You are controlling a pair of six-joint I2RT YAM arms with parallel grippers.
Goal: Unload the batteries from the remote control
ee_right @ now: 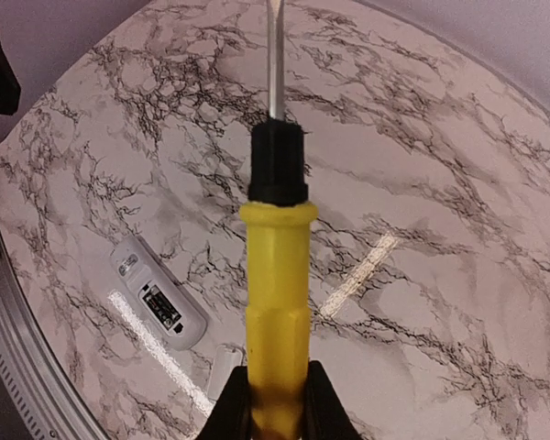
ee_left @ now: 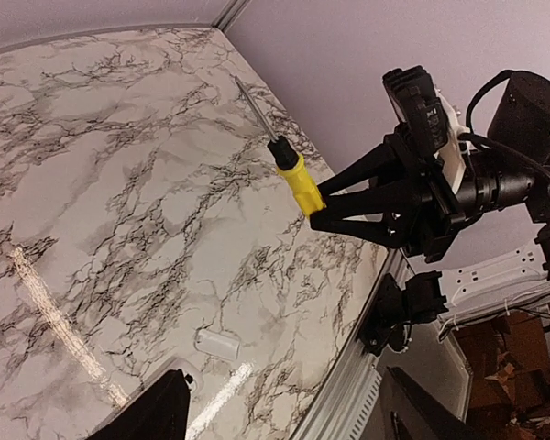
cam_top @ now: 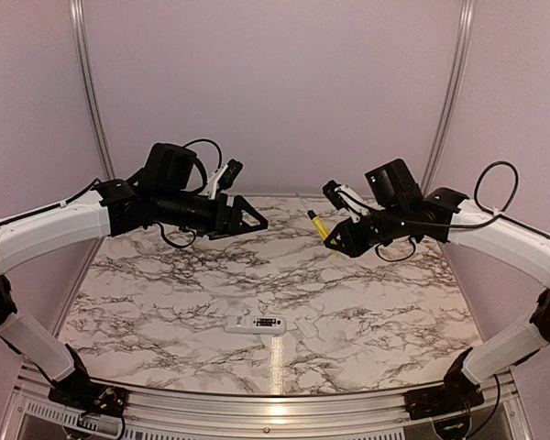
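"Right wrist view tells you most. The right gripper (ee_right: 275, 396) is clamped on the bottom of the yellow handle of the screwdriver (ee_right: 277, 266), and the blade points straight out from it."

"And the left gripper (cam_top: 249, 221)?"

"It holds nothing. In its own camera the fingers stand apart, and it hangs high over the marble table, just left of the middle."

"Where's the remote control (cam_top: 256, 323)?"

"It lies flat near the front edge, about midway between the arm bases and well apart from both grippers. Its dark battery compartment (ee_right: 161, 308) faces up. The small white cover piece (cam_top: 305, 325) lies just beside its right end, so I'd say the lid is off."

"Can you see the batteries?"

"Not as separate things, they're too small. Something fills the recess, so I'd guess they're in there."

"So what's the next step?"

"My guess is handing the screwdriver over to the left gripper, then bringing the blade down to lever one out. I'd tilt the tip steeply down and slip it under one end of a cell, not press on the middle. A remote that light will probably skate on the smooth top, so I'd have the right fingers pin its far end first. Lever gently, or a cell could pop out and roll away."
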